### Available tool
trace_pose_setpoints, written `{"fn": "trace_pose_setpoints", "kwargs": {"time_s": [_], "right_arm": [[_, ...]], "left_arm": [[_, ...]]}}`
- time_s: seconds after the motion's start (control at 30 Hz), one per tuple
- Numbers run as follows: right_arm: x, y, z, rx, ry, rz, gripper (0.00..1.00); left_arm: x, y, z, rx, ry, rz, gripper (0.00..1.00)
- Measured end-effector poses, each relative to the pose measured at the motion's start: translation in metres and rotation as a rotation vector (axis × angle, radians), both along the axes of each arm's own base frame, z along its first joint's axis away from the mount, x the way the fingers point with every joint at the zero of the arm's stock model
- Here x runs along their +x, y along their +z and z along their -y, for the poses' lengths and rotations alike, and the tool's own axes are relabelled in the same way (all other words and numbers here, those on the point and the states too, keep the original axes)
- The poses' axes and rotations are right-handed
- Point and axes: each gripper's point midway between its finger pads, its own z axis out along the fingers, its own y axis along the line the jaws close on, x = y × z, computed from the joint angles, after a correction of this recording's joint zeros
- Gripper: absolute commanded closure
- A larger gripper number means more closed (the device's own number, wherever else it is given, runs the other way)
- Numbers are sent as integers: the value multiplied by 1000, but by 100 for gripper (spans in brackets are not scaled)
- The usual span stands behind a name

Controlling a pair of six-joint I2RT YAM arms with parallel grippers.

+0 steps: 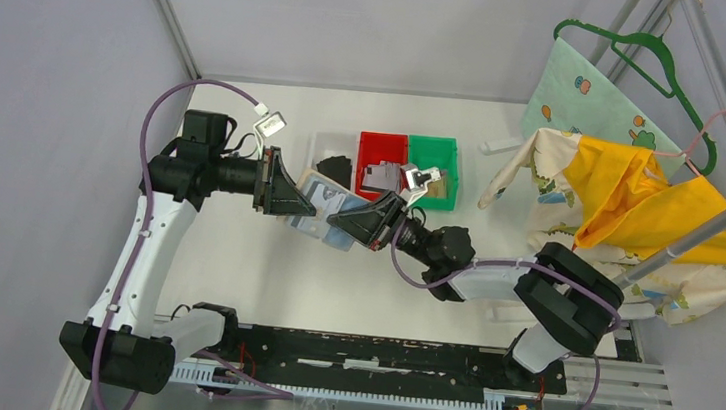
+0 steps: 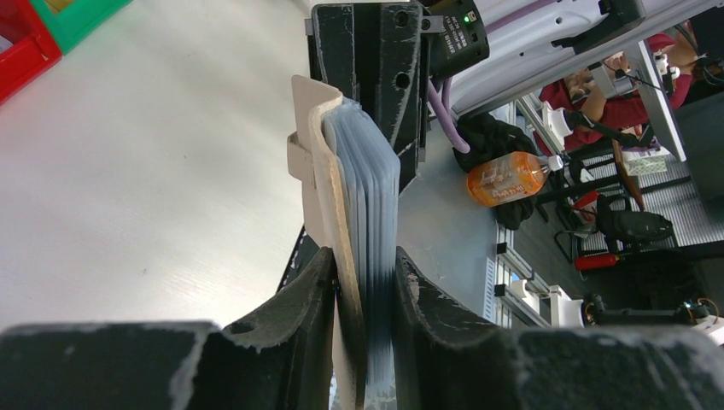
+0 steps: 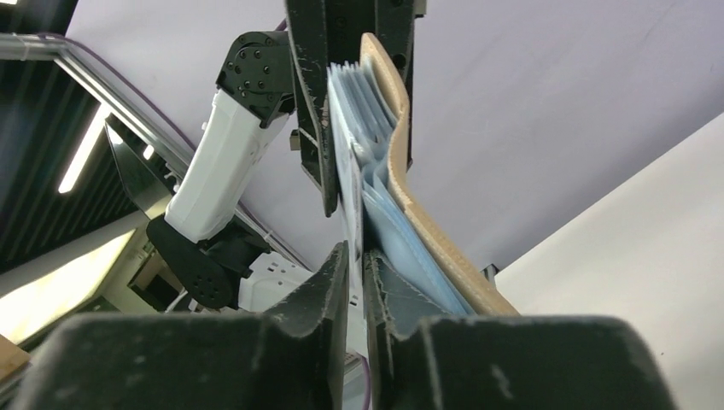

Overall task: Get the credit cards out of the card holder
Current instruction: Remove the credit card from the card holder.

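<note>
While the card holder hangs above the table, the left gripper and right gripper grip it from opposite ends. Left wrist view: jaws clamp its beige cover and clear sleeves together. Right wrist view: jaws are nearly together, pinching one card edge, with the cover just right of them.

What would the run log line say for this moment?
left pincer: clamped on card holder | right pincer: closed on one card | holder: stretched between both arms
</note>
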Motion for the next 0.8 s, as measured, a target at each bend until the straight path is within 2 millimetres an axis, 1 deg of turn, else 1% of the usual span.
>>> {"fn": "trace_pose_setpoints", "kwargs": {"time_s": [0.03, 0.1, 0.2, 0.33, 0.43, 0.53, 0.67, 0.8], "right_arm": [[1, -2, 0, -1, 1, -10, 91], [2, -6, -2, -5, 10, -37, 94], [3, -6, -2, -3, 15, -50, 100], [2, -2, 0, 4, 5, -38, 100], [3, -1, 5, 5, -7, -32, 100], [5, -8, 14, -9, -25, -43, 100], [10, -22, 25, -37, -52, -63, 100], [17, -30, 39, -53, -92, -75, 100]], "left_arm": [[0, 0, 0, 1, 1, 0, 96], [0, -1, 0, 3, 3, 0, 95], [1, -1, 0, 4, 4, 0, 92], [1, 2, 0, 2, 5, 1, 91], [2, 6, 0, 2, 6, 8, 94], [5, 4, -1, 19, 24, 8, 96], [14, -5, -2, 54, 54, -11, 97], [21, -12, -5, 92, 89, -16, 98]]}}
